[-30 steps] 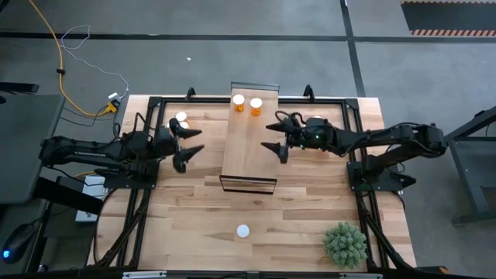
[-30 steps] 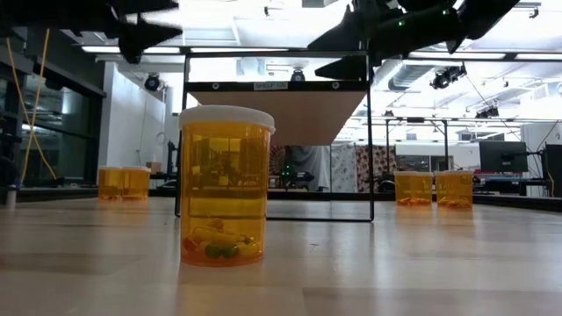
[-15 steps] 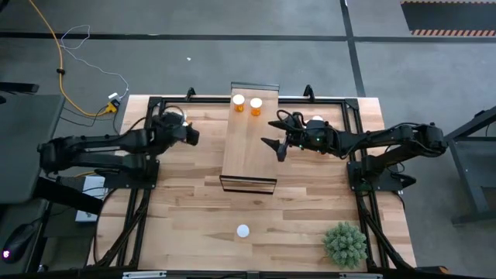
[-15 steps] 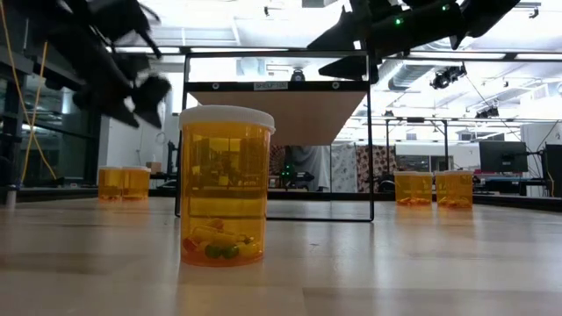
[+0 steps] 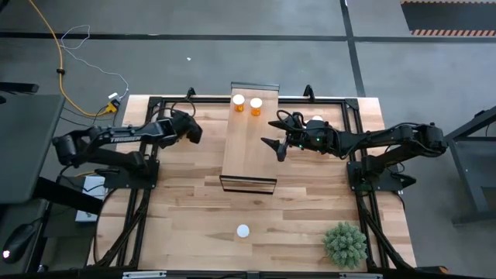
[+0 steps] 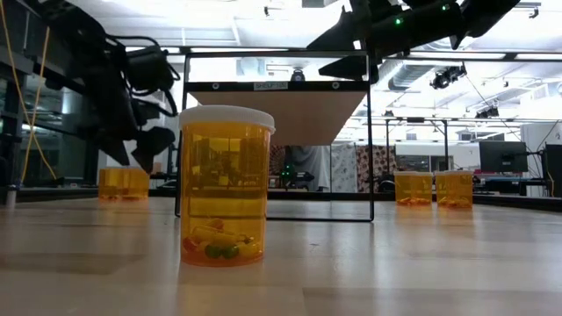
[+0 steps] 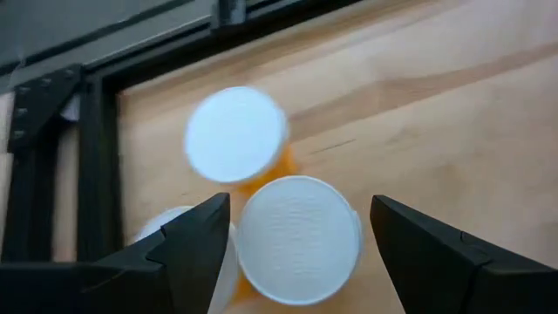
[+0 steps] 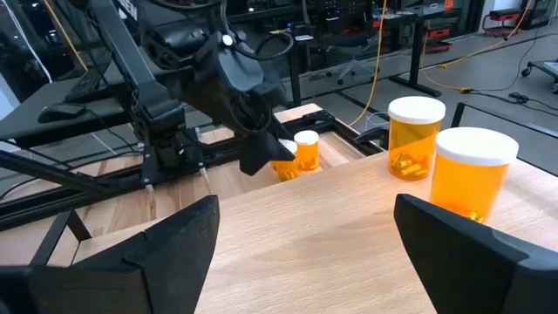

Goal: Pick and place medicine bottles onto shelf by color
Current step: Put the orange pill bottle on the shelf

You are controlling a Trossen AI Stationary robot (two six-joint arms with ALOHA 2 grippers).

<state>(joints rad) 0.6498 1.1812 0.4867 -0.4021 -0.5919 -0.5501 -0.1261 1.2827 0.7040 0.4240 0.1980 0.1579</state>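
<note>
left gripper [image 5: 188, 129] sits at upper left of the high view, over the far left corner of the table [image 5: 194, 209], pointing down; from above the bottles under it are hidden by the gripper itself. left wrist view fills that in: three white-capped medicine bottles [image 7: 299, 240] clustered there, one cap centred between the spread fingers [image 7: 196, 244], not touched, another [image 7: 236, 133] just beyond it, a third half hidden behind a finger. low view shows the same gripper [image 6: 149, 145] at left of frame, hanging above an orange bottle [image 6: 123, 183] far back on the tabletop. right gripper [image 5: 277, 138] is at centre right of the high view, over the right edge of the shelf [image 5: 248, 147], fingers spread wide, holding nothing. two bottles [image 5: 239, 103] stand on the shelf's far end, top centre of the high view; right wrist view shows them close up at right of frame [image 8: 469, 173], upright, side by side, with the left arm's bottles [image 8: 305, 150] small beyond the shelf edge. one lone bottle [image 5: 243, 230] stands low centre in the high view; low view shows it large [image 6: 226, 186], coloured pills at its bottom. two more bottles [image 6: 433, 188] only read clearly in the low view, right of frame. a green plant [image 5: 345, 244] sits lower right.
</note>
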